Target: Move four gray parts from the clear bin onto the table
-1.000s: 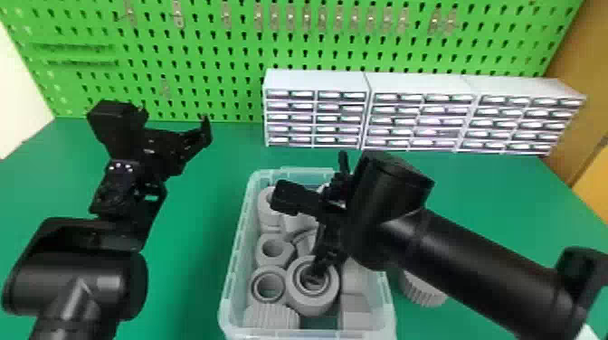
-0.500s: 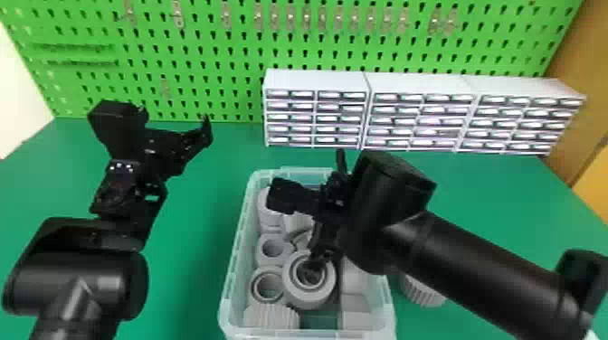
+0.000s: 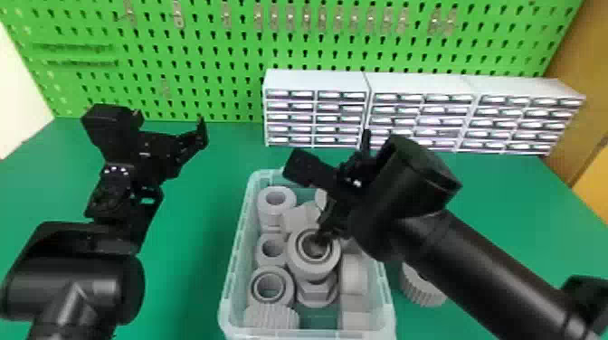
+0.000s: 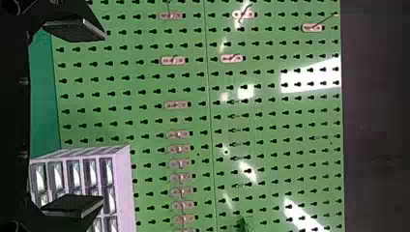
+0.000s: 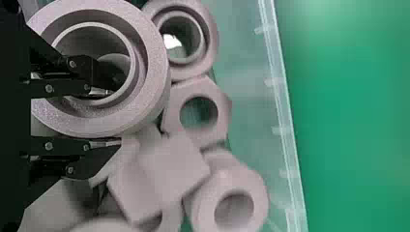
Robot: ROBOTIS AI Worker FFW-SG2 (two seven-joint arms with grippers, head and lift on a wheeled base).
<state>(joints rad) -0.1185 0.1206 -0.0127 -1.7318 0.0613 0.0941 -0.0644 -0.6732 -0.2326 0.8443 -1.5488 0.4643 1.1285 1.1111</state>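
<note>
Gripping one large gray ring point(image 3: 313, 270) by its wall: right gripper point(image 3: 324, 234), one finger inside the bore, the other against the outside. Placement of the ring: over the middle of the clear bin point(image 3: 239, 253), flat opening facing up; contact with the pieces underneath, cannot tell.

Contents of the bin, all gray, closely packed:
- One hexagonal nut point(image 3: 316, 296), partly covered by the large ring.
- One collar point(image 3: 271, 263), left of the large ring.
- One double-rimmed ring point(image 3: 290, 286), nearer, beside the left wall.
- One ridged piece point(image 3: 271, 317), in the near left corner.
- One tall cylinder point(image 3: 270, 219), in the far left corner, bore upward.
- One faceted piece point(image 3: 299, 219), just right of the cylinder.
- One rounded piece point(image 3: 355, 276), along the right wall.

Outside the bin: one fluted gray part point(image 3: 423, 290), on the green table point(image 3: 190, 280), near the right wall of the bin, partly behind the right arm.

Left gripper point(image 3: 171, 126): raised left of the bin and well apart from it, fingers spread wide, nothing between.

Background: three white drawer cabinets point(image 3: 316, 81), side by side along the back; behind them, one green pegboard point(image 3: 226, 54) with small metal hooks point(image 3: 290, 18).
</note>
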